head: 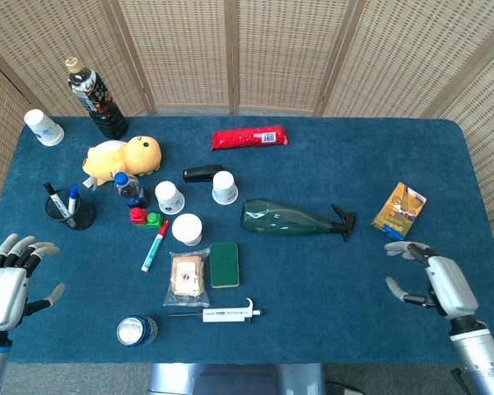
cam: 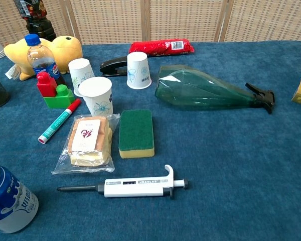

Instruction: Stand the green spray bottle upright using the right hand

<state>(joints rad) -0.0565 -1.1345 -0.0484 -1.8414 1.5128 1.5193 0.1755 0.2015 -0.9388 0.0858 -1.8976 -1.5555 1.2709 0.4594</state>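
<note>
The green spray bottle [head: 288, 219] lies on its side mid-table, its base to the left and its black trigger head [head: 344, 221] pointing right. The chest view shows the same bottle [cam: 203, 90] flat on the blue cloth. My right hand [head: 435, 281] hovers near the table's front right, below and to the right of the bottle, fingers spread and holding nothing. My left hand [head: 8, 278] is at the front left edge, fingers apart and empty. Neither hand appears in the chest view.
An orange box [head: 399, 211] lies right of the bottle's head. Paper cups [head: 224, 187], a stapler [head: 202, 173], a green sponge [head: 225, 264], a pipette [head: 216, 313], a snack packet [head: 187, 275], a marker [head: 155, 245] and a can [head: 137, 331] lie left of it.
</note>
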